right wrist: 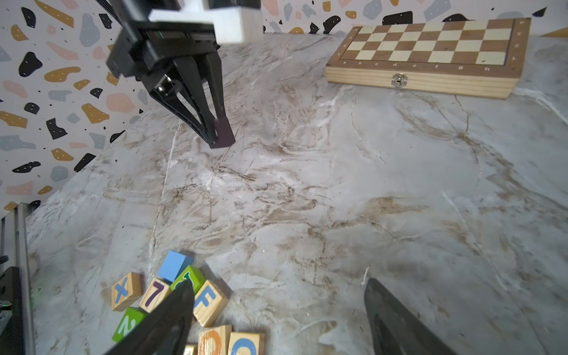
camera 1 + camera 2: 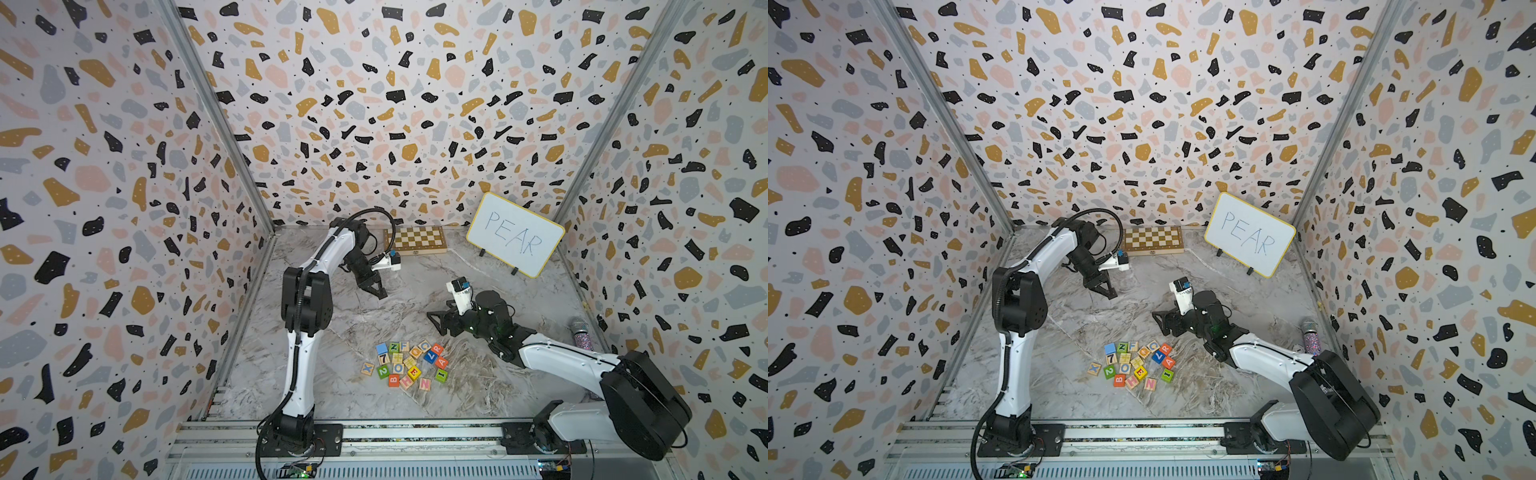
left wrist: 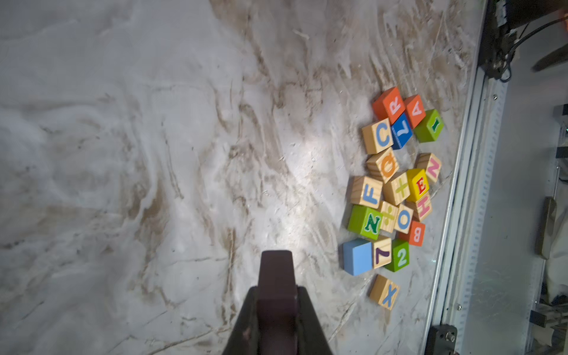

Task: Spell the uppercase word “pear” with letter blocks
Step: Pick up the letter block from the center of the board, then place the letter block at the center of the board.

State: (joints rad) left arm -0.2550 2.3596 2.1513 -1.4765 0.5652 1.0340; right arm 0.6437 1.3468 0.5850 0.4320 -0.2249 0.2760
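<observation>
Jaws of the left arm grip a dark cube over the marble table, near the middle; right jaws hang wide, empty. Red R cube, orange-red A cube and yellow E cube sit in the near heap.

Small dark matt cube clamped in left gripper: no letter on faces showing in either wrist view. In both top views it cannot be told apart from black fingertips. Left gripper's base blurred, cut off by frame edge in right wrist view. Right gripper fingers run off frame edge. One finger covers part of green cube, so letter unreadable there. Orange-lettered wooden cube and blue-lettered wooden cube cut by same edge. Glittery cylinder near right wall: too small to identify.
</observation>
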